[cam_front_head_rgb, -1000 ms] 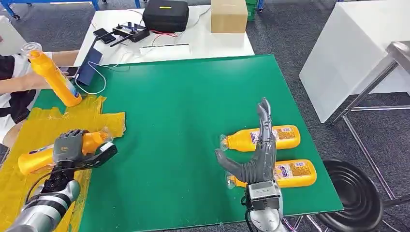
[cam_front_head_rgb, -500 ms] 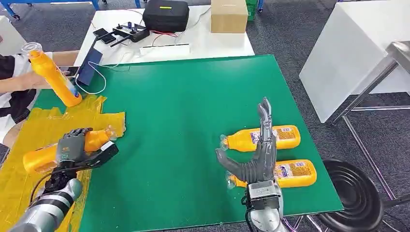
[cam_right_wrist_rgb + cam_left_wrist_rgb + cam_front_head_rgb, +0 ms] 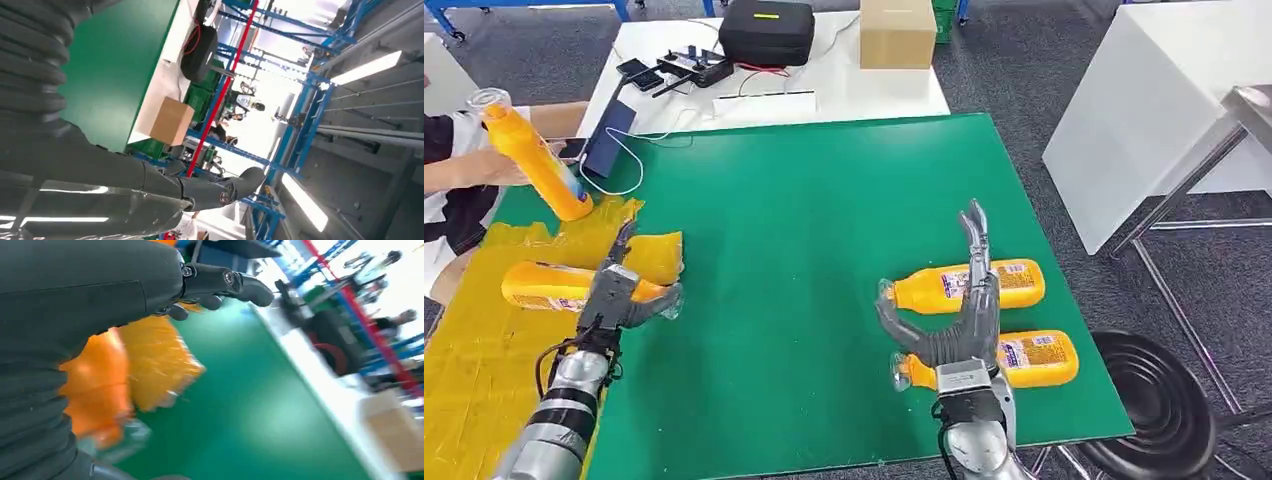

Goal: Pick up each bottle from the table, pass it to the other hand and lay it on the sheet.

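An orange bottle lies on its side on the yellow sheet, its clear cap end toward the green table. My left hand stands right in front of it with fingers stretched upward, gripping nothing. The left wrist view shows those straight fingers above the blurred bottle. Two more orange bottles lie side by side at the table's right. My right hand hovers open over their cap ends, fingers pointing up. Another orange bottle stands at the far left in front of a person.
Behind the green table stands a white table with a black case, a cardboard box and a controller. A tablet with a white cable lies at the green table's back left corner. A black stool stands at the right.
My left hand carried the bottle toward the sheet's right edge, laid it down and let go, its fingers straightening. My right hand has stayed almost still.
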Controlling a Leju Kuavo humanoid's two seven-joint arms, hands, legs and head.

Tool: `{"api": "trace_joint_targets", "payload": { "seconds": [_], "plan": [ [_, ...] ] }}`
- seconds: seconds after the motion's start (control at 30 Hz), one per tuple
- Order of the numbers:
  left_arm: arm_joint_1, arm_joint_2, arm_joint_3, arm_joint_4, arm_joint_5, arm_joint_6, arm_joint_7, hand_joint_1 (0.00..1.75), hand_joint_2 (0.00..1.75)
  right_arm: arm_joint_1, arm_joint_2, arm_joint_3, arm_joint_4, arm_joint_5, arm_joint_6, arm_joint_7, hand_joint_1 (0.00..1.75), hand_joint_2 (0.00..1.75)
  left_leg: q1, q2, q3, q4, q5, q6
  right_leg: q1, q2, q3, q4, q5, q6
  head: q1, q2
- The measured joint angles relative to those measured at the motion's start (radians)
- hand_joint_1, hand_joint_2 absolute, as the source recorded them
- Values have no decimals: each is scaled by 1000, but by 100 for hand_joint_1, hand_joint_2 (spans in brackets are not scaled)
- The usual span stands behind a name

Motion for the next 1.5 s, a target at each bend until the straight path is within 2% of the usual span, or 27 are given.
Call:
{"api": "trace_joint_targets", "payload": {
  "seconds": [0.4,0.5,0.57,0.6,0.7,0.83,0.87,1.17,1.33,1.5],
  "plan": [
    [107,-30,10,-362,156,-79,-45,0,175,4,5,-24,5,37,-15,7,0,175,0,0,0,0,0,0,0,0,0,0,0,0,0,0],
    [135,-42,9,-444,209,-118,-57,0,175,6,4,-31,5,108,-41,32,0,175,0,0,0,0,0,0,0,0,0,0,0,0,0,0],
    [150,-49,7,-487,243,-148,-60,0,175,6,-2,-35,5,213,-64,78,0,175,0,0,0,0,0,0,0,0,0,0,0,0,0,0],
    [157,-53,6,-505,260,-166,-61,0,175,5,-9,-37,5,272,-65,111,0,0,0,0,0,0,0,0,0,0,0,0,0,0,0,0],
    [179,-62,-7,-561,332,-243,-58,0,175,-9,-65,-45,14,460,-40,235,0,0,0,-1,-1,0,0,0,0,0,0,-1,0,0,0,0],
    [183,-68,-26,-577,381,-292,-12,0,175,-49,-165,-56,62,621,60,331,0,0,-2,-2,0,0,0,1,-2,0,0,-1,0,1,0,0],
    [183,-69,-32,-577,387,-297,-6,0,175,-57,-189,-58,77,631,75,335,0,175,-2,-2,-1,0,0,1,-2,-1,0,-1,0,1,0,0],
    [164,-70,-65,-562,433,-342,25,0,175,-138,-343,-73,168,615,196,330,0,175,-2,-3,0,0,0,1,-3,-1,0,-1,0,1,0,0],
    [156,-70,-71,-551,433,-346,32,0,175,-155,-372,-74,190,609,210,329,0,175,-2,-3,-1,0,0,1,-3,0,0,-1,0,1,-1,0],
    [116,-71,-99,-497,431,-346,52,0,175,-244,-404,-71,276,599,280,317,0,175,-2,-3,-1,0,1,2,-3,-1,0,-1,1,1,0,0]
  ]
}}
